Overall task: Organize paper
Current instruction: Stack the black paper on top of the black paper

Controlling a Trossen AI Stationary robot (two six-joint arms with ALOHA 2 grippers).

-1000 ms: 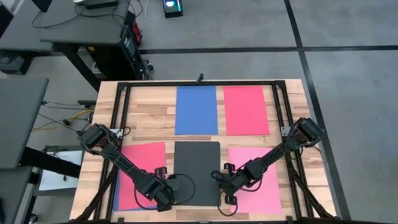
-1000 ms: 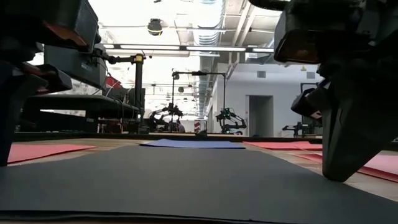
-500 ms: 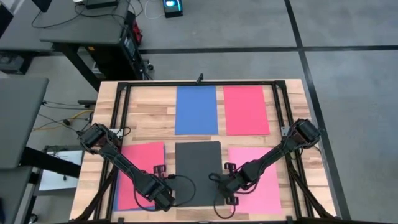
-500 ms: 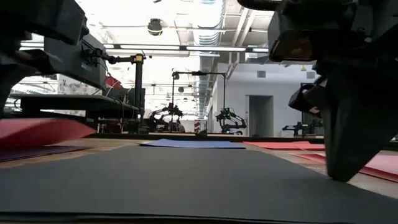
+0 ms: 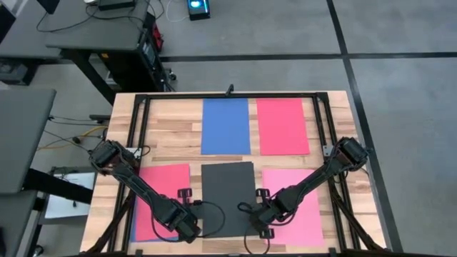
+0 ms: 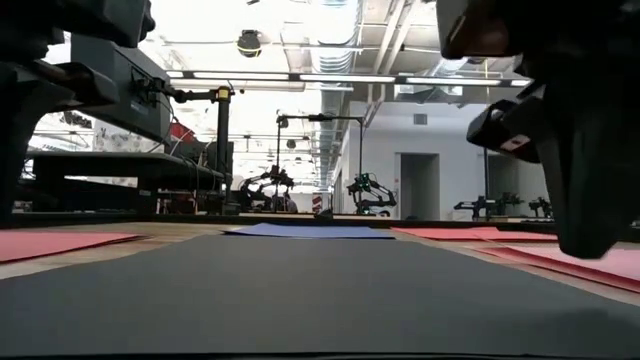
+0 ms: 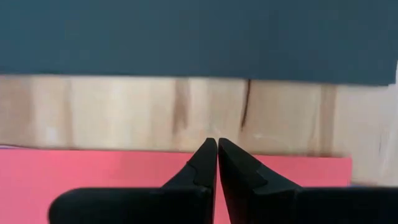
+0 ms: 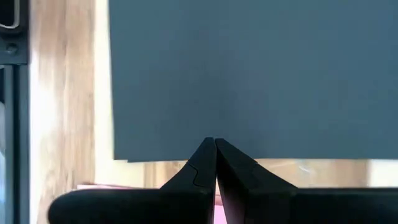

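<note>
**Both claws closed and empty beside the dark sheet**

At least six sheets of paper lie flat on the wooden table (image 5: 171, 132). A blue sheet (image 5: 225, 126) and a red sheet (image 5: 282, 126) sit side by side towards the far edge, a gap of bare wood between them. Along the near edge lie a second red sheet (image 5: 163, 200) on the left, a dark grey sheet (image 5: 227, 196) in the middle and a pink sheet (image 5: 296, 203) on the right. A blue strip shows under the near red sheet's left side.

The left claw (image 5: 187, 230) is low over the near edge, at the gap between the near red sheet and the dark grey one; its fingers (image 7: 205, 163) are pressed together, gripping nothing.

The right claw (image 5: 258, 218) hovers at the dark grey sheet's right edge, by the pink sheet; its fingers (image 8: 204, 162) are likewise closed tight and empty.
</note>
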